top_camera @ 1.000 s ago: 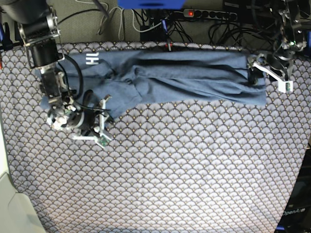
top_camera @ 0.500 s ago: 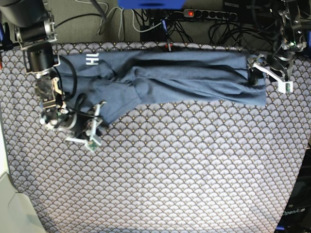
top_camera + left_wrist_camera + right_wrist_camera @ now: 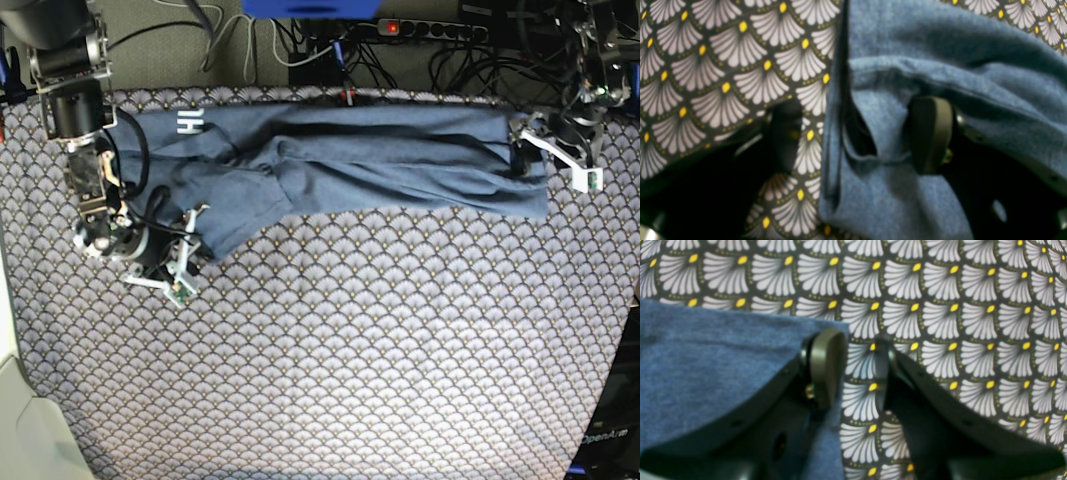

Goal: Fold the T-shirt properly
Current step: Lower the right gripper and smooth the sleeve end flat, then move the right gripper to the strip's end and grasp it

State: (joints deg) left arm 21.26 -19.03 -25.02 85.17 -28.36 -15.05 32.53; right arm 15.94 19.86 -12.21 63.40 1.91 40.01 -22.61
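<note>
Between left pincer (image 3: 857,133) fingers, T-shirt (image 3: 940,66) edge.

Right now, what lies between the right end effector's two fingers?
In the right wrist view, the right end effector has only bare scallop-patterned table covering in its gap; the T-shirt edge stops at one finger.

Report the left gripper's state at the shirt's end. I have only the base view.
Observer: Left gripper is open and straddles the shirt edge, with one pad on fabric and the other over bare cover.
Operator: Now check the right one.
Observer: Right gripper is open too. One pad sits over the shirt's corner, and only cover shows between the pads.
</note>
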